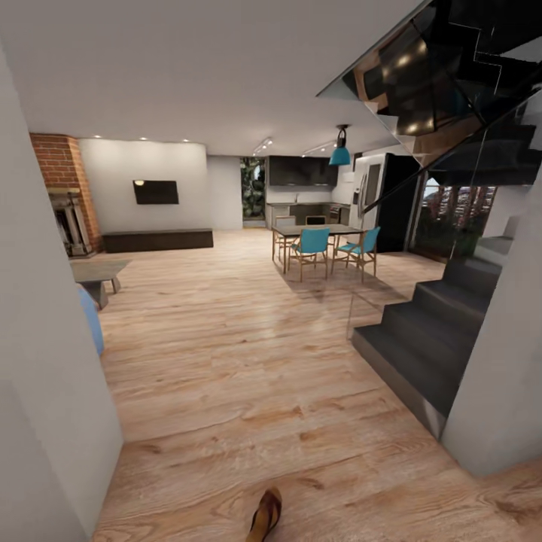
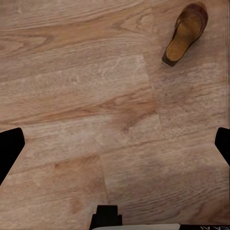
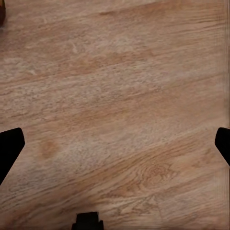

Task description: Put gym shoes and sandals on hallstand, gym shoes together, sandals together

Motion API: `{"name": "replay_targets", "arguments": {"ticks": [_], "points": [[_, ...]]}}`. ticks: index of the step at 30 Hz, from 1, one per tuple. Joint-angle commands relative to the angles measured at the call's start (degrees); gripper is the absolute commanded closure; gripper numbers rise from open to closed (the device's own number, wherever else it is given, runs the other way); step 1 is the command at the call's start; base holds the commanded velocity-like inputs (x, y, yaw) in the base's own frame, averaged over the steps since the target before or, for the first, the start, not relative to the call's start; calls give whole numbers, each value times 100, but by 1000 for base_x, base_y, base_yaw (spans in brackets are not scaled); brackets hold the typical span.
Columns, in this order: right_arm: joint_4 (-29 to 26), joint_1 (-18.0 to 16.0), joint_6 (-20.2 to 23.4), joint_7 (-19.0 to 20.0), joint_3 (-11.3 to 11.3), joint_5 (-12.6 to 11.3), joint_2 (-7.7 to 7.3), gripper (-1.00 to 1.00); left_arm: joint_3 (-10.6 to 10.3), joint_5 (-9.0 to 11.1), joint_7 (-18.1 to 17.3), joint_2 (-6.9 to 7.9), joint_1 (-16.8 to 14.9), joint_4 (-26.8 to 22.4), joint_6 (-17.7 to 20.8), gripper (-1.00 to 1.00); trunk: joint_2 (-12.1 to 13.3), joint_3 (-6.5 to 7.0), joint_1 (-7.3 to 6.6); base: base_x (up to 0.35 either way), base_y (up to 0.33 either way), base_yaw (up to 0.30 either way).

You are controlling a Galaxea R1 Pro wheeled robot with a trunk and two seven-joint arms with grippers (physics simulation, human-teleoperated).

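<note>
Jaws on both my arms stand wide apart with nothing between them: the left gripper (image 2: 115,143) and the right gripper (image 3: 115,143) each look down on bare corridor floor (image 1: 248,361). I can see 1 sandal (image 2: 186,32) lying flat on the planks, well clear of the left fingertips (image 2: 9,146); from the head camera it sits at the near edge of the floor, just ahead of me. By my reckoning nothing is done yet: this sandal is unlifted, and 3 other shoes remain to be found.
</note>
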Motion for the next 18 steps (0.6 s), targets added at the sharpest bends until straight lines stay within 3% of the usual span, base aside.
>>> {"name": "replay_targets", "arguments": {"ticks": [1, 18], "points": [[8, -5, -19, -10, 2, 1, 1, -100, 4, 1, 1, 0, 4, -18, 39, -100, -3, 1, 0, 0, 0, -298], [13, -5, -19, -5, -5, -3, 1, -100, 4, 1, 1, 0, 3, -13, 39, -100, -3, 107, 0, 0, 0, -289]]}}
